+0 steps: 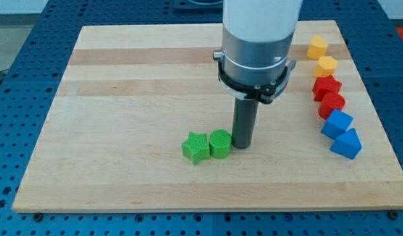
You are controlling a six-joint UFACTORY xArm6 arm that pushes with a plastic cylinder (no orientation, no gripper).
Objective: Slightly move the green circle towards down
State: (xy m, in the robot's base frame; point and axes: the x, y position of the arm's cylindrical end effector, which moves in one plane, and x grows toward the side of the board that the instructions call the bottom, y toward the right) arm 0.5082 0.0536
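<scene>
Green circle point(220, 143) near board point(122, 98) centre-bottom, touching green star point(196, 147) at its 9 o'clock; my tip point(242, 145) touching at 3 o'clock, too sideways for downward push; no claw fitted

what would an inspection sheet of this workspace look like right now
surface: wooden board, pale striped planks, lying on a blue perforated table.
job's things: green circle near the board's bottom centre, touching the green star on its left.
clutter: column at the view's right, top to bottom: yellow block, second yellow block, red block, second red block, blue block, blue triangular block.
end effector: dark rod; my tip sits at the green circle's right edge, touching or nearly so.
cables: nothing seen.
surroundings: blue perforated table all round; nothing else clear.
</scene>
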